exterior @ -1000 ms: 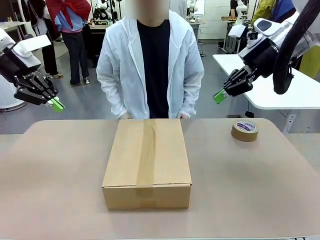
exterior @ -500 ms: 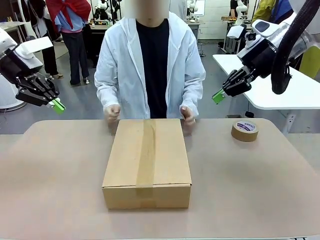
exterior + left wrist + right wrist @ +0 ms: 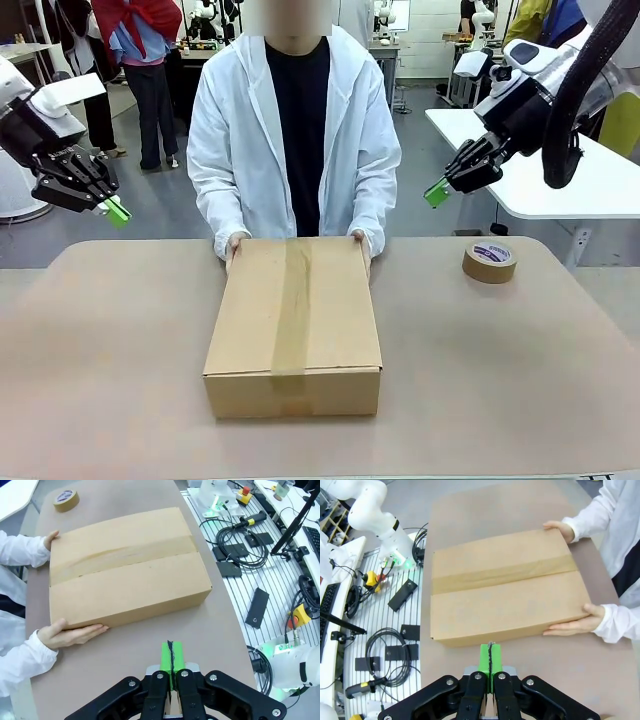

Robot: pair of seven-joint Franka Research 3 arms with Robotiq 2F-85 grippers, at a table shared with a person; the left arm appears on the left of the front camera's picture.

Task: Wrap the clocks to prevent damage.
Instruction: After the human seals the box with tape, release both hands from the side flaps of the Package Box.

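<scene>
Both hands of the person, one and the other, grip the far corners of the taped cardboard box at the table's centre. I cannot see the clocks. Left gripper at 10 o'clock and right gripper at 2 o'clock hover, pads pressed together, empty. Tape roll lies at 2 o'clock.

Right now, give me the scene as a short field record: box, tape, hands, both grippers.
cardboard box: closed, taped along the top seam, lying flat mid-table
tape roll: flat on the table, on the robot's right, apart from the box
person's hands: one on each side of the box at its far end
left gripper: shut, empty, in the air off the table's left edge
right gripper: shut, empty, in the air beyond the table's far edge
table: brown top
</scene>
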